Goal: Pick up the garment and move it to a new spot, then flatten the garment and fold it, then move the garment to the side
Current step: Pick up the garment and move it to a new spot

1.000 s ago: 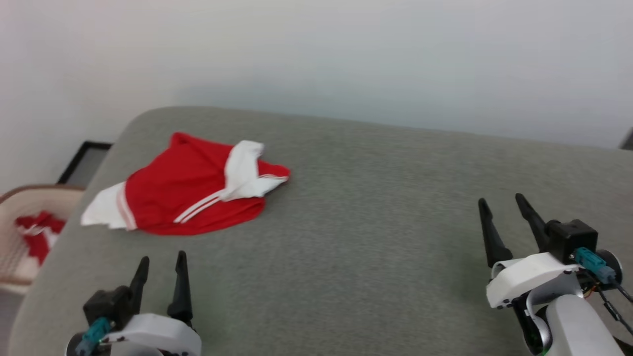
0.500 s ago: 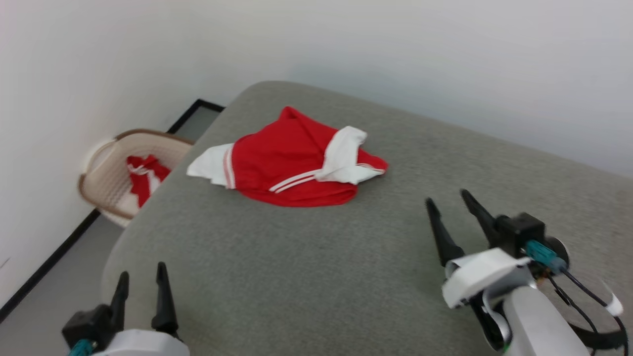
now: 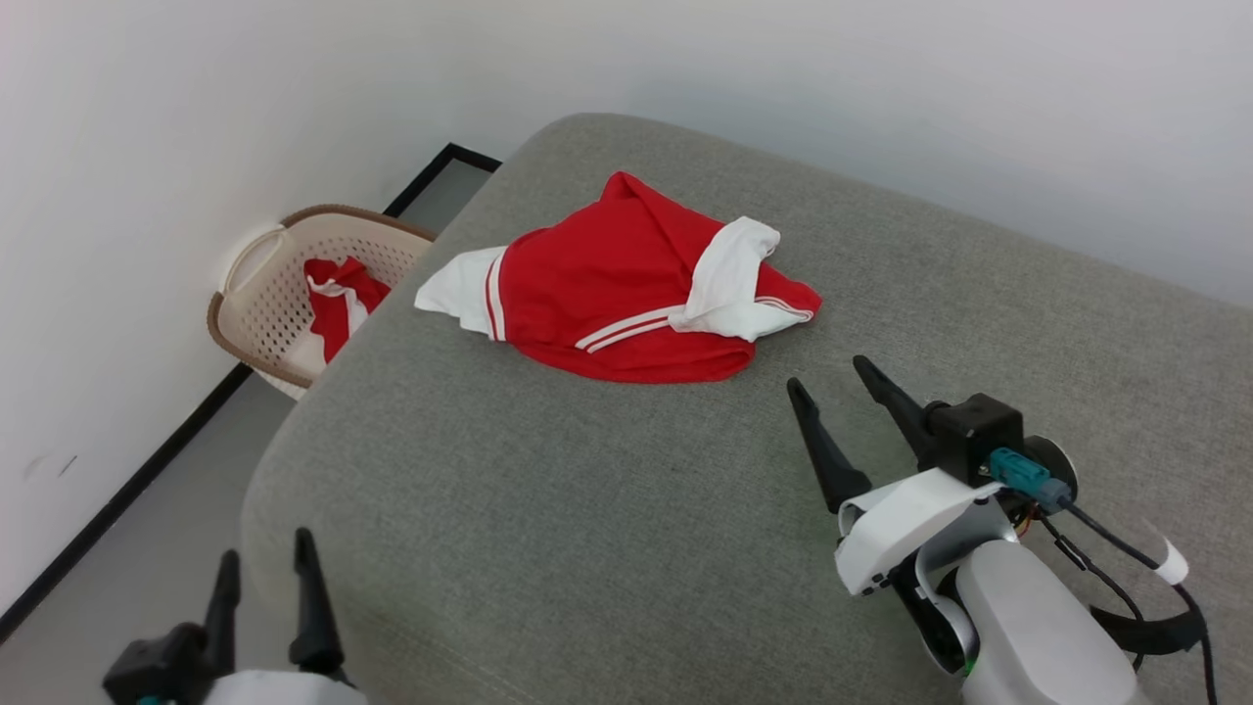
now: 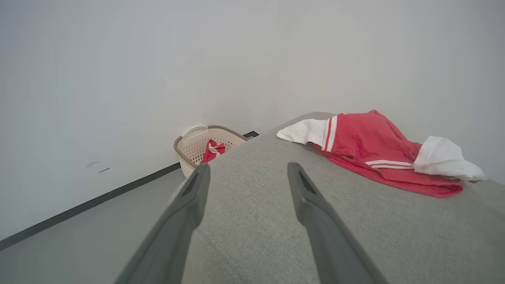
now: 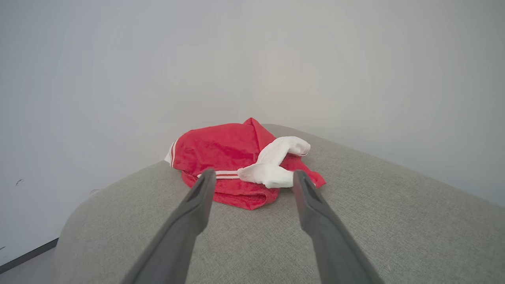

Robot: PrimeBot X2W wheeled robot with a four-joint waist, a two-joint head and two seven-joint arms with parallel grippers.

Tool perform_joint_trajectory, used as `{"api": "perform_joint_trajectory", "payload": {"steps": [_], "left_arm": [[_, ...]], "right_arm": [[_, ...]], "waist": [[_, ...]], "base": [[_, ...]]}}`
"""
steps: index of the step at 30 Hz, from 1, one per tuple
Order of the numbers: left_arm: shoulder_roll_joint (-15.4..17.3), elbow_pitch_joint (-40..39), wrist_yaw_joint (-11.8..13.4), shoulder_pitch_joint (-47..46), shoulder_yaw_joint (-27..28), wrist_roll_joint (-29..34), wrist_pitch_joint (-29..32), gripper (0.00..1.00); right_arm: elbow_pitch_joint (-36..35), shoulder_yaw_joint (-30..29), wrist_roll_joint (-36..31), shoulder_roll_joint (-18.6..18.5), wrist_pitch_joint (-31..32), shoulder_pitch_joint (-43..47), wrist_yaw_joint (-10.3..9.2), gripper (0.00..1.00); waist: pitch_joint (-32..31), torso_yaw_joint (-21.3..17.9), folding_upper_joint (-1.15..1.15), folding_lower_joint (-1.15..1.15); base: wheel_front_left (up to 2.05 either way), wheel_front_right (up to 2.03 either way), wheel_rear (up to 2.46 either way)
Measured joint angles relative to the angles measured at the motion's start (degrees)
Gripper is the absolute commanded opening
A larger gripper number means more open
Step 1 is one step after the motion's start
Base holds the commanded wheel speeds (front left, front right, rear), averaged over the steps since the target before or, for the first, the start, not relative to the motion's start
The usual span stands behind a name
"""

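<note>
The red garment [image 3: 617, 289] with white end panels and thin white double stripes lies crumpled near the far left corner of a grey cushioned surface [image 3: 607, 509]. My right gripper [image 3: 830, 377] stands open a short way to its near right, fingers pointing toward it, nothing between them. In the right wrist view the garment [image 5: 232, 157] lies just beyond the open gripper [image 5: 254, 175]. My left gripper [image 3: 262, 553] is open at the lower left, off the surface's near corner. The left wrist view has the garment [image 4: 371, 152] to the upper right of the open gripper [image 4: 246, 169].
A cream laundry basket [image 3: 259, 308] with a brown rim stands on the floor by the wall, left of the cushion, holding another red and white cloth [image 3: 338, 299]. White walls rise behind and to the left. The cushion's left edge drops to grey floor [image 3: 127, 578].
The head camera has swung left and tilted down, so the basket and floor came into view. Both grippers stay open; the garment lies as before.
</note>
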Motion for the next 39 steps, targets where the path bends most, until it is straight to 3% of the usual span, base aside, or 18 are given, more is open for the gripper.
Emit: {"api": "perform_joint_trajectory", "payload": {"steps": [8, 19, 24, 29, 35, 39], "left_arm": [[1.51, 5.06, -3.45, -5.43, -5.2, 1.05, 0.09, 1.0], [13.15, 14.88, -5.15, -23.24, -13.84, 1.66, 3.55, 1.0], [19.84, 22.16, -5.22, -31.63, -17.14, -3.6, 6.13, 1.0], [26.02, 30.9, -5.22, -36.88, -21.32, -10.15, 12.68, 1.0], [29.67, 38.6, -5.23, -39.06, -25.42, -23.7, 29.96, 1.0], [33.84, 41.36, -5.34, -40.35, -26.72, -27.88, 36.1, 1.0]], "right_arm": [[-3.13, -3.22, -0.25, -0.33, 0.0, 3.33, 0.0, 1.0], [-6.76, -2.26, -0.75, 0.86, -0.14, 3.75, 0.01, 1.0], [-7.94, -1.89, -0.49, 1.03, -0.14, 3.71, 0.01, 1.0], [-9.39, -1.63, 1.66, 1.05, -0.14, 3.98, 0.01, 1.0], [-10.7, -1.81, 3.48, 1.02, -0.14, 5.28, 0.01, 1.0], [-11.46, -1.9, 3.72, 1.04, -0.14, 5.11, 0.01, 1.0]], "waist": [[-0.93, -1.15, 0.0, 0.0], [-1.68, -9.9, 0.0, 0.0], [-0.54, -16.45, 0.0, 0.0], [1.31, -23.85, 0.0, 0.0], [3.2, -31.97, 0.0, 0.0], [4.44, -36.45, 0.0, 0.0]], "base": [[0.0, 0.0, 0.0], [0.0, 0.0, 0.0], [0.0, 0.0, 0.0], [0.0, 0.0, 0.0], [0.0, 0.0, 0.0], [0.0, 0.0, 0.0]]}}
